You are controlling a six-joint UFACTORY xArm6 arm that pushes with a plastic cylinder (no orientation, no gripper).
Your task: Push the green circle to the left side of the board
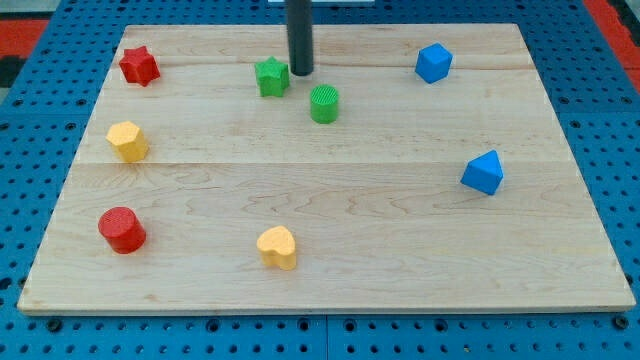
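Note:
The green circle (324, 103) is a short green cylinder in the upper middle of the wooden board (330, 250). A green star (272, 77) lies just to its upper left. My tip (300, 72) stands just right of the green star and a little above and left of the green circle, close to both. I cannot tell whether it touches the star.
A red star (139, 66) lies at the top left, a yellow hexagon (128, 140) at the left, a red cylinder (122, 229) at the bottom left. A yellow heart (278, 247) lies at the bottom middle. Blue blocks lie at the top right (433, 62) and right (484, 172).

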